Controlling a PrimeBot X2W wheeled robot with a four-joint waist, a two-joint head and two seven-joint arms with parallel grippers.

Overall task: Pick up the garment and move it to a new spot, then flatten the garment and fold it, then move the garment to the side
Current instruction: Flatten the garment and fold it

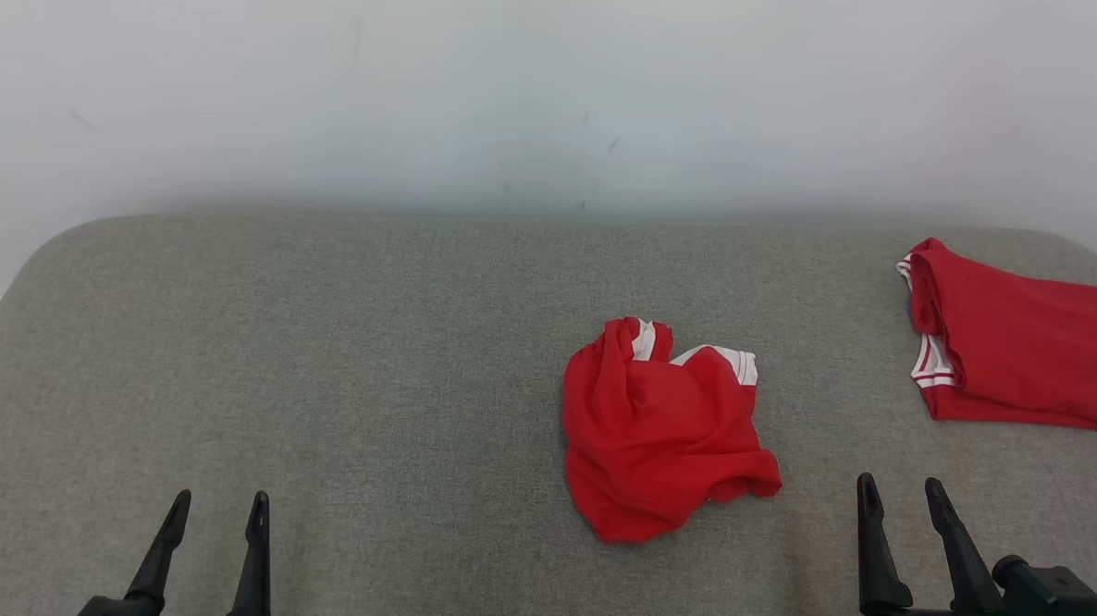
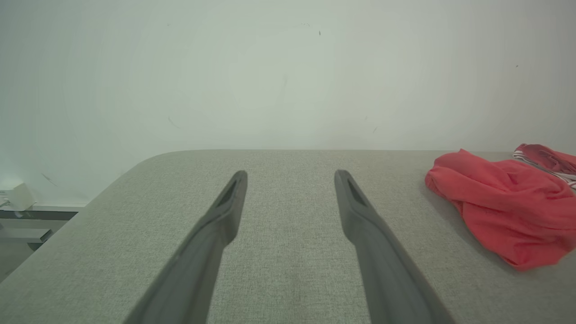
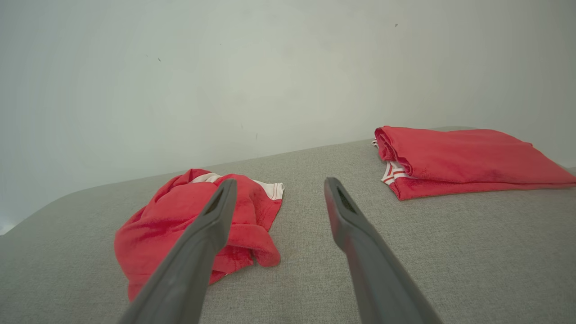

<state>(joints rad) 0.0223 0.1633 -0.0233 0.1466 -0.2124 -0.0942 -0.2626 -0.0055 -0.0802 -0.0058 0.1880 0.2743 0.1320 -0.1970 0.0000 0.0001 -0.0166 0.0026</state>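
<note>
A crumpled red garment (image 1: 659, 429) with white trim lies in a heap right of the table's middle; it also shows at the right of the left wrist view as the garment (image 2: 508, 207) and at the lower left of the right wrist view as the garment (image 3: 180, 225). My left gripper (image 1: 218, 508) stands open at the lower left, well away from the heap, with bare cloth between its fingers (image 2: 225, 211). My right gripper (image 1: 900, 490) is open at the lower right, just right of the heap and apart from it, nothing between its fingers (image 3: 346, 216).
A second red garment (image 1: 1019, 342), neatly folded, lies at the table's far right edge, seen also as the folded garment (image 3: 454, 159). The grey fabric table (image 1: 324, 354) has rounded corners and ends against a white wall (image 1: 521, 85).
</note>
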